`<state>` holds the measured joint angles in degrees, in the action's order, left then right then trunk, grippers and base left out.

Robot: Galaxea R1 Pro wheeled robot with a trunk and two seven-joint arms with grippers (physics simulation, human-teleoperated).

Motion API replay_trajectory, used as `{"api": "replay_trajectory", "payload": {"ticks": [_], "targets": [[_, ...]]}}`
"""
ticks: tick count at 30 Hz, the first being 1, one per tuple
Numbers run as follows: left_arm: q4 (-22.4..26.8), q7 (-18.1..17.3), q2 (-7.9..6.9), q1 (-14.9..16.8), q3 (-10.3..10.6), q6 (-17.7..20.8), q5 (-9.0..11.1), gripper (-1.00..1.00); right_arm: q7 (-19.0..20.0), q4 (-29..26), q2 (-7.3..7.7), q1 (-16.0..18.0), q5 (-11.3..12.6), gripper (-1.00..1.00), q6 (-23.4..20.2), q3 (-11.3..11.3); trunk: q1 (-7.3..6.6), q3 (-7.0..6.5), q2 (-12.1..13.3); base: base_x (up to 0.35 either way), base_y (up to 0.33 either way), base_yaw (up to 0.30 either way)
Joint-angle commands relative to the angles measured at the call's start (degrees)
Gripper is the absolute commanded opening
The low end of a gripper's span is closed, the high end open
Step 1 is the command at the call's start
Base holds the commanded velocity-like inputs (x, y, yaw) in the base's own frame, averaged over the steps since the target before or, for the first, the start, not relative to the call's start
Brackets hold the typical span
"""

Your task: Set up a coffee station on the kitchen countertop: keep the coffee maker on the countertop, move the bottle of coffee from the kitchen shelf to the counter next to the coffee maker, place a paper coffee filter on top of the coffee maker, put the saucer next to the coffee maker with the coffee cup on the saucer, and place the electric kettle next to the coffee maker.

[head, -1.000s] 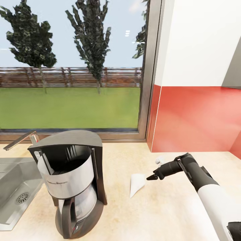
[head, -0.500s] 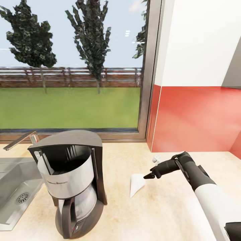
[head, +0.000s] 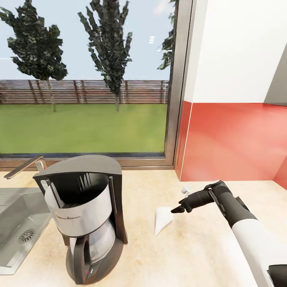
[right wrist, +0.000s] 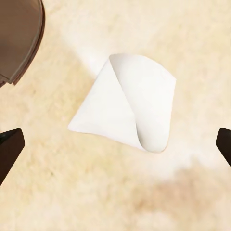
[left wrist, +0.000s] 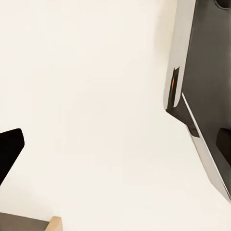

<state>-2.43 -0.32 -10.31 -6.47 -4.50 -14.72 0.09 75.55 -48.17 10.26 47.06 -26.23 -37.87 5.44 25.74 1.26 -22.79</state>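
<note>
Lying flat on the countertop (head: 191,255), out from the back edge and well apart from the coffee maker (head: 85,217): paper filter (head: 162,218), pointed end toward the front edge. Directly over it, right gripper (head: 180,201), fingers spread wide, straddling the filter. Clearly the nearer arm. Left gripper: cannot tell.
</note>
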Motion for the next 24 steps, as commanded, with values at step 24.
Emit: {"api": "replay_trajectory", "payload": {"ticks": [24], "targets": [[-0.03,0.05,0.14,-0.13,-0.07,0.21,-1.76,1.0,-0.37,0.75,-3.82,0.14,-0.36,1.0,-0.18,-4.21,0.04,0.12,-0.12,0.0,0.0,0.0]]}}
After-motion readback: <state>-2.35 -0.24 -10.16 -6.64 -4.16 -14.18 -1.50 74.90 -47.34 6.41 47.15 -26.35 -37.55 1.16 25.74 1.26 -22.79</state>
